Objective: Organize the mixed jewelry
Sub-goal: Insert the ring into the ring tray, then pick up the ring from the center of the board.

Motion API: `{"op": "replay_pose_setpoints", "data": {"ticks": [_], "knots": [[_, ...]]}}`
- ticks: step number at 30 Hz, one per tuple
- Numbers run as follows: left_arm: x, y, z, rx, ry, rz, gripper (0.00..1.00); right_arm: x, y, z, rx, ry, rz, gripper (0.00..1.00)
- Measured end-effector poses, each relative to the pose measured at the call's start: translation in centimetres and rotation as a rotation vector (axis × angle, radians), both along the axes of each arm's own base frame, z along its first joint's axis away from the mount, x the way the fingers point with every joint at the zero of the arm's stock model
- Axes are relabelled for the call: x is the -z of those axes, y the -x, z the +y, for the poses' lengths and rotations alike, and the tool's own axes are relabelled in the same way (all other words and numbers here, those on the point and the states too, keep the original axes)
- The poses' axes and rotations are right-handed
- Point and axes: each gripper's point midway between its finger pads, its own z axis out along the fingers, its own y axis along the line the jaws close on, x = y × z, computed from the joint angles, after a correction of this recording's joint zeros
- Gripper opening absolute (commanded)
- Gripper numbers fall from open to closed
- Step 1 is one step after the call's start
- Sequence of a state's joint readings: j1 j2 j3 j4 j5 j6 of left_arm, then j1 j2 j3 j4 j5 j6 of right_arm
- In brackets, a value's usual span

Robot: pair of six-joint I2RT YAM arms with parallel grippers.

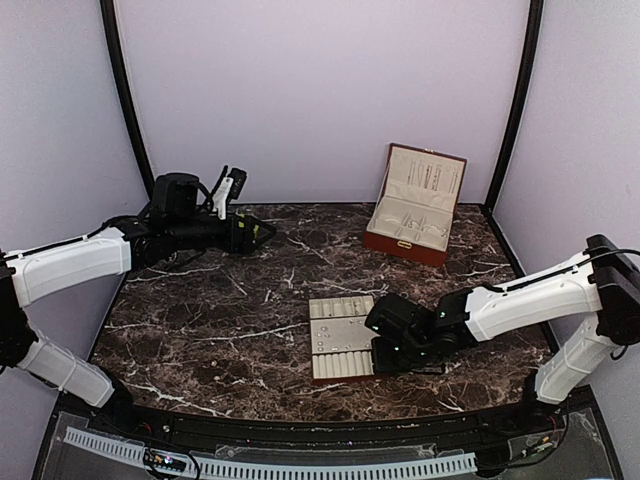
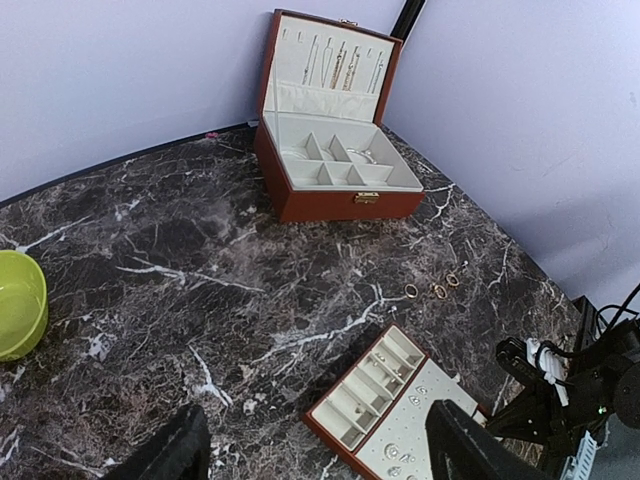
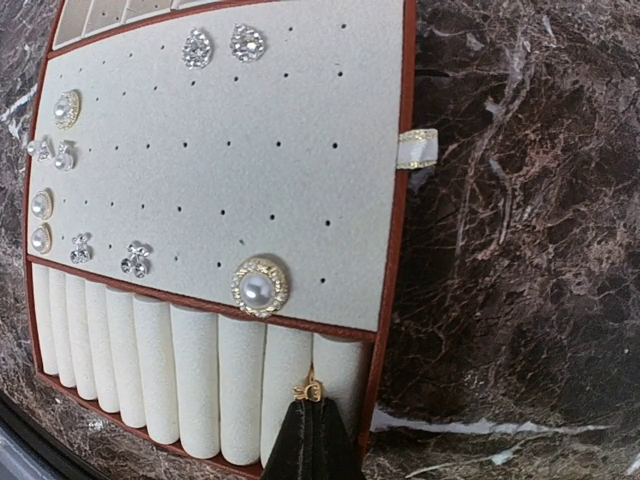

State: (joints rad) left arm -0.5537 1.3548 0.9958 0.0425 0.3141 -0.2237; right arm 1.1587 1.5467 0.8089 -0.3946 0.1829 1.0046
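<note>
The beige tray point(image 1: 338, 322) with a brown edge lies on the marble near the front. In the right wrist view its pad point(image 3: 260, 130) holds several pearl and crystal studs, among them a large pearl stud point(image 3: 259, 287). Below the pad are white ring rolls point(image 3: 190, 370). My right gripper point(image 3: 316, 408) is shut on a small gold ring point(image 3: 316, 388), which sits at the slot between the two rightmost rolls. In the top view the right gripper point(image 1: 385, 345) is at the tray's right side. Three gold rings point(image 2: 433, 290) lie loose on the table. My left gripper point(image 2: 315, 462) is open and empty, high at the far left point(image 1: 258, 234).
An open brown jewelry box point(image 1: 415, 205) stands at the back right, with chains in its lid point(image 2: 330, 62) and compartments below. A lime-green bowl point(image 2: 15, 305) sits at the left. The tray has a ribbon tab point(image 3: 417, 148) on its right edge. Purple walls enclose the table.
</note>
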Motion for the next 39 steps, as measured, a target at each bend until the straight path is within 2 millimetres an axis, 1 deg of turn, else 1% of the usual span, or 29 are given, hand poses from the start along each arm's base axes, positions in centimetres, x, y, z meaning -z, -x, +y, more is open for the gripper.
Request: {"op": "replay_pose_setpoints", "data": {"ticks": [4, 7, 10, 13, 17, 20, 23, 26, 29, 33, 36, 39], "knots": [[0.1, 0.1, 0.1, -0.001, -0.002, 0.002, 0.77, 0.0, -0.1, -0.1, 0.005, 0.007, -0.007, 0.11], [0.1, 0.1, 0.1, -0.002, -0.002, 0.001, 0.77, -0.2, -0.2, -0.2, 0.006, 0.008, -0.012, 0.17], [-0.1, 0.1, 0.2, -0.005, -0.001, -0.004, 0.77, -0.6, -0.2, -0.3, 0.008, 0.007, -0.023, 0.22], [-0.4, 0.1, 0.2, -0.008, 0.001, -0.010, 0.77, -1.2, -0.4, -0.8, 0.017, 0.014, -0.042, 0.30], [-0.3, 0.0, 0.3, -0.015, -0.001, -0.012, 0.77, -2.8, -0.9, -1.5, 0.041, 0.003, -0.083, 0.37], [-0.3, 0.0, 0.4, -0.020, -0.003, -0.012, 0.77, -4.5, -1.4, -1.6, 0.062, -0.032, -0.128, 0.42], [-0.2, -0.1, 0.5, -0.025, -0.006, -0.011, 0.78, -6.1, -1.9, -1.9, 0.080, -0.064, -0.172, 0.42], [0.0, -0.1, 0.6, -0.030, -0.012, -0.008, 0.80, -7.4, -2.8, -2.6, 0.105, -0.078, -0.214, 0.40], [0.1, -0.3, 0.8, -0.039, -0.017, -0.007, 0.81, -8.2, -4.6, -4.2, 0.154, -0.080, -0.250, 0.38], [0.3, -1.0, 2.0, -0.073, -0.023, 0.001, 0.81, -8.8, -7.9, -7.8, 0.239, -0.050, -0.293, 0.36], [0.4, -1.9, 3.3, -0.113, -0.025, 0.002, 0.81, -8.6, -10.2, -10.9, 0.290, -0.001, -0.307, 0.33], [0.4, -2.5, 4.2, -0.147, -0.031, 0.000, 0.81, -7.7, -11.8, -13.6, 0.319, 0.059, -0.300, 0.29]]}}
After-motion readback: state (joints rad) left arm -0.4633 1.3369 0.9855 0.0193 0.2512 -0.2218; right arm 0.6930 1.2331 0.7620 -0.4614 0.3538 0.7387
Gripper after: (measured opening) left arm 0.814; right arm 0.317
